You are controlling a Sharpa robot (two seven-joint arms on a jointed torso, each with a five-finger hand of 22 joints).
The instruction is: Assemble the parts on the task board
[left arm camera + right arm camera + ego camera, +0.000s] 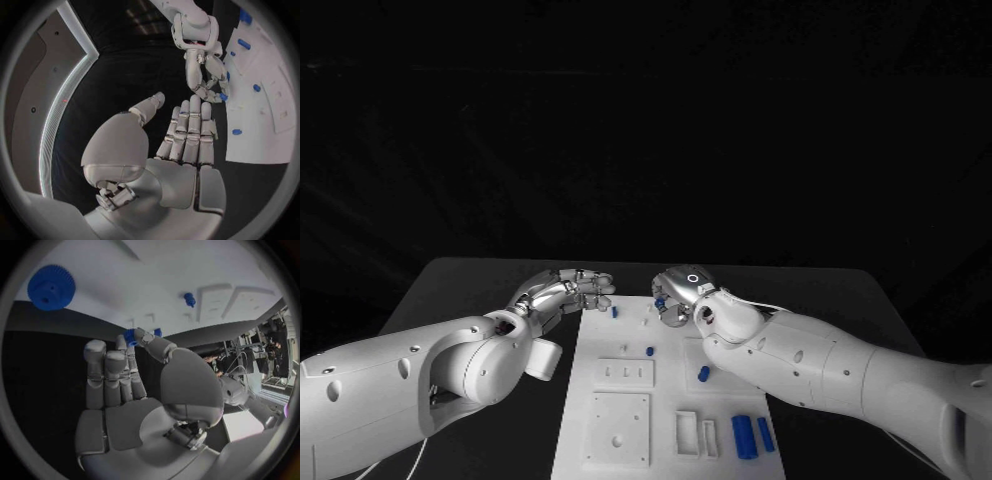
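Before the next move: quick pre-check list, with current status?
1. Right hand holds a part: ok. A small blue piece is pinched at its fingertips.
2. Left hand free: ok. Fingers straight, nothing in them.
3. Left hand off the white board: ok, it is beside the board's edge.
4. Blue gear lying on the board: ok.
5. Which slot the held piece goes in: cannot tell.
6. Two blue cylinders resting at the board's near end: ok.
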